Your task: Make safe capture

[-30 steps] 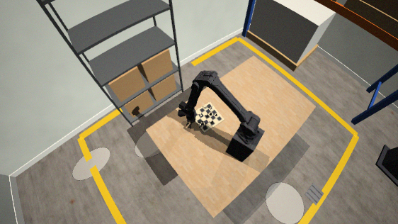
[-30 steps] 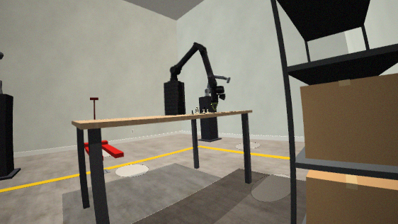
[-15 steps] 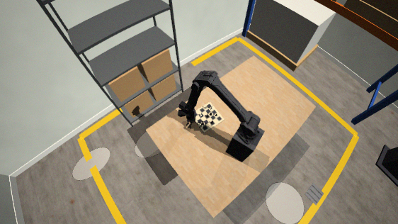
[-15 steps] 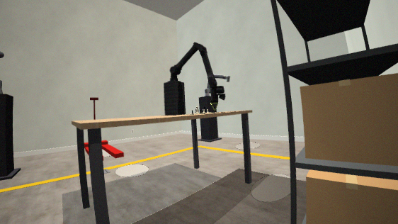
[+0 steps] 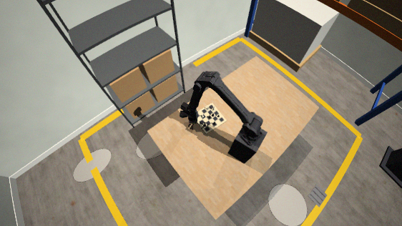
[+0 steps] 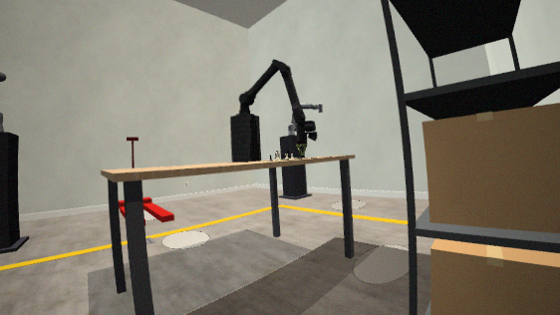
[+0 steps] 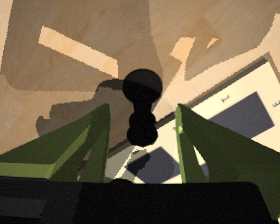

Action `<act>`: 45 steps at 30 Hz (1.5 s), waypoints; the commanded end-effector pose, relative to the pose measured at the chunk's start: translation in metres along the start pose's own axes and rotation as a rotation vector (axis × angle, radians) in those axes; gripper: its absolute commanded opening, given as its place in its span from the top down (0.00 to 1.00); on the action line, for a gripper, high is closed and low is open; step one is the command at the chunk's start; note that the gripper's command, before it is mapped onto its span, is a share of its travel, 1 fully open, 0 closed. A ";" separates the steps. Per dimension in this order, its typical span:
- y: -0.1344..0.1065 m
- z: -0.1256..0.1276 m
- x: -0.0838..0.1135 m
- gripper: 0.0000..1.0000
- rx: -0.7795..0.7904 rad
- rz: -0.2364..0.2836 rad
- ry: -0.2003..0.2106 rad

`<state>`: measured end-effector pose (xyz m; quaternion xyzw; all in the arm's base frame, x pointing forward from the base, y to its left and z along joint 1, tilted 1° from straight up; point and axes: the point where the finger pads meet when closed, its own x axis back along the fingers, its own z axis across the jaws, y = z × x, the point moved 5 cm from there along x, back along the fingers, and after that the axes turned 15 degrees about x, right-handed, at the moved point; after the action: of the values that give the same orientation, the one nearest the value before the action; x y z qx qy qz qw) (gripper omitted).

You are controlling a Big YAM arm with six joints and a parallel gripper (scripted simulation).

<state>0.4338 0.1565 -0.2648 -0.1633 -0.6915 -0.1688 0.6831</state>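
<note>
In the wrist view a black pawn stands upright between my green fingers. My gripper is open, with a gap between each finger and the pawn. The corner of the small chessboard lies just behind and to the right of the pawn. I cannot tell whether the pawn's base rests on the wood or on the board's rim. From above, the gripper hangs low beside the left corner of the board, which holds several black and white pieces. From the side the gripper is just above the table near the pieces.
The arm's black base sits on the wooden table to the right of the board. A metal shelf with cardboard boxes stands beyond the table's left edge. The table edge is close to the gripper.
</note>
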 end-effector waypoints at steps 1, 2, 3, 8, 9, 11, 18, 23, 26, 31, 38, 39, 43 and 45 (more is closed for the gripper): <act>0.007 -0.009 0.001 0.60 -0.016 -0.021 -0.020; 0.007 -0.009 0.001 0.60 -0.016 -0.021 -0.020; 0.007 -0.009 0.001 0.60 -0.016 -0.021 -0.020; 0.007 -0.009 0.020 0.60 -0.016 -0.019 -0.018; 0.007 -0.009 0.023 0.60 -0.016 -0.019 -0.018; 0.007 -0.009 0.030 0.60 -0.016 -0.019 -0.018; 0.006 -0.008 0.060 0.60 -0.016 -0.019 -0.018; 0.006 -0.008 0.081 0.60 -0.016 -0.019 -0.018; 0.005 -0.007 0.094 0.60 -0.016 -0.019 -0.018; -0.002 -0.001 0.090 0.60 -0.016 0.003 0.003; 0.008 -0.009 0.096 0.00 -0.015 -0.019 -0.018; 0.008 -0.010 0.096 0.00 -0.015 -0.019 -0.018; 0.007 -0.009 0.096 0.00 -0.015 -0.018 -0.017; 0.007 -0.009 0.096 0.00 -0.015 -0.018 -0.017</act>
<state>0.4330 0.1562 -0.1755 -0.1628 -0.6924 -0.1694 0.6822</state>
